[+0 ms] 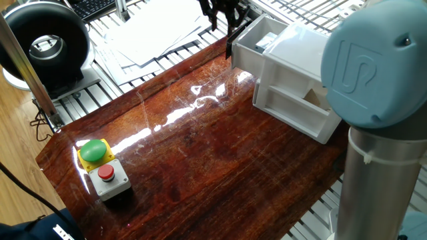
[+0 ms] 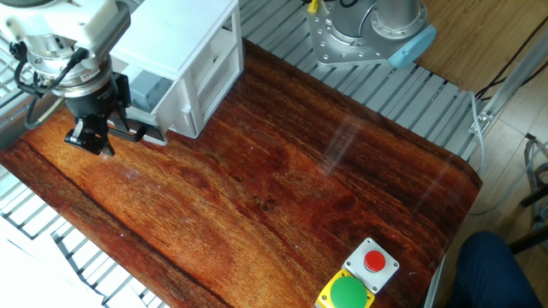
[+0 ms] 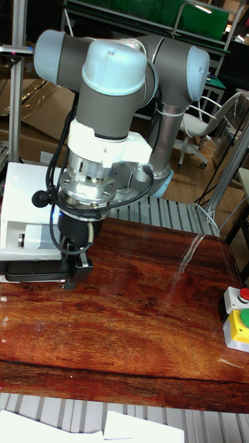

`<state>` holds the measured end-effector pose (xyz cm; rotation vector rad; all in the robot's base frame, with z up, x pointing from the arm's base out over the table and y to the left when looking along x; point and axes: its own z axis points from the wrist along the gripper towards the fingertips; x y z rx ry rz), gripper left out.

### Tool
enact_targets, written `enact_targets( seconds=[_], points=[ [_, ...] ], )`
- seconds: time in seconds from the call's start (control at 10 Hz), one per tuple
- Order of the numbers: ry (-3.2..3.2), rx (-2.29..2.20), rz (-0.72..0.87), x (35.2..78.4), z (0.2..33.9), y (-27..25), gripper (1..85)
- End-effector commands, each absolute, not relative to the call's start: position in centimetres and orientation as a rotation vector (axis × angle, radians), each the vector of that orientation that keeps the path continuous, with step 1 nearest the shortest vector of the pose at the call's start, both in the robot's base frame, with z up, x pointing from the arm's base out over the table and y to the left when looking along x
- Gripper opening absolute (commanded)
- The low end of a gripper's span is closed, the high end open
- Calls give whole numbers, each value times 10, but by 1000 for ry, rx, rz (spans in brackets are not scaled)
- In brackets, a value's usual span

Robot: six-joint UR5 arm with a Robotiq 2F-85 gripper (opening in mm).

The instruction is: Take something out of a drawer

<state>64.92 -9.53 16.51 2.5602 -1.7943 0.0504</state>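
Note:
The white cabinet [image 1: 303, 63] stands at the table's far corner with its upper drawer [image 1: 244, 48] pulled out. A pale grey-white cube [image 1: 268, 42] lies inside that drawer, and the other fixed view shows the cube [image 2: 151, 86] too. My gripper [image 1: 224, 25] hangs just outside the drawer's front end, its dark fingers apart and nothing between them. In the other fixed view the gripper [image 2: 92, 141] sits low over the wood beside the drawer front. The tall view shows the gripper [image 3: 74, 275] in front of the cabinet [image 3: 21, 232], and part of the cube in the drawer.
A grey button box [image 1: 103, 170] with green and red buttons sits near the opposite table corner. The cabinet's lower drawer [image 1: 293, 107] is slightly out. White papers [image 1: 157, 33] and a black round device [image 1: 47, 43] lie beyond the table edge.

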Motion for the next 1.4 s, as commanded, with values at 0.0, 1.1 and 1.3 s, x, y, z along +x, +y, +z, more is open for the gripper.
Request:
enact_targets(
  seconds=[0.0,1.1,1.3],
  points=[
    [-1795,2564,30,643,158,-98,467],
    [-1828,2609,81,670,151,-84,453],
    [-1827,2623,78,674,152,-80,453]
  ],
)
